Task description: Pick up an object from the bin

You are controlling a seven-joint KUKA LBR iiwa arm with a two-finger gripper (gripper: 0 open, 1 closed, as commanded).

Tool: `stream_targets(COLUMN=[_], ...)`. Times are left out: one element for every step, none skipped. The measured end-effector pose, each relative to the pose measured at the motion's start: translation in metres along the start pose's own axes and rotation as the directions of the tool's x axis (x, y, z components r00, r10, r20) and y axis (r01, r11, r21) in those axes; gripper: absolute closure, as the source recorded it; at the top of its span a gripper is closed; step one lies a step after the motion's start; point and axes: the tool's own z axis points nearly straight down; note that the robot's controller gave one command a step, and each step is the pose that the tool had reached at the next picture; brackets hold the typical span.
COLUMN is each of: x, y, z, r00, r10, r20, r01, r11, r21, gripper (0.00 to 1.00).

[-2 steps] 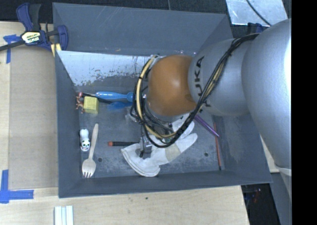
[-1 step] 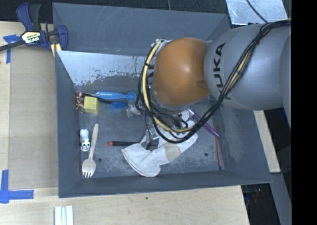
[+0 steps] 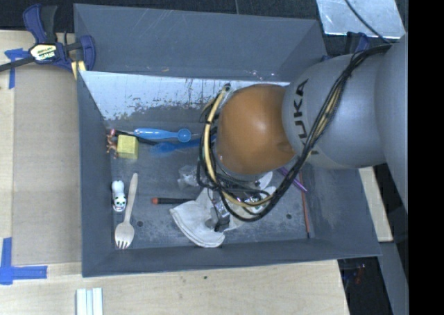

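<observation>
My gripper (image 3: pixel 221 220) reaches down in the front middle of the bin, mostly hidden under the arm's orange cover and cables. Its lower end is right over a white crumpled, cloth-like thing (image 3: pixel 196 227) lying near the front wall; whether it touches that thing is hidden. Just left of it lies a thin black stick with a red tip (image 3: pixel 173 201). A small grey crumpled piece (image 3: pixel 187 179) lies a little farther back, by the cables.
At the bin's left lie a cream plastic fork (image 3: pixel 127 218), a small white figure (image 3: pixel 119 196), a yellow block (image 3: pixel 127 146) and a blue spoon (image 3: pixel 164 135). A thin reddish rod (image 3: pixel 306 214) lies at the right. The arm covers the bin's right half.
</observation>
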Motion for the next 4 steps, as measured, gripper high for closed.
stream_targets(x=[-0.009, -0.008, -0.008, -0.008], y=[-0.072, -0.022, -0.022, -0.022], z=[0.028, 0.027, 0.027, 0.02], r00=[0.98, 0.94, 0.94, 0.941], r10=[-0.196, -0.341, -0.341, -0.339], r20=[0.017, 0.014, 0.014, 0.015], r01=[0.196, 0.341, 0.341, 0.339], r11=[0.981, 0.94, 0.94, 0.941], r21=[0.007, 0.004, 0.004, 0.004], gripper=[0.0, 1.0, 1.0, 1.0])
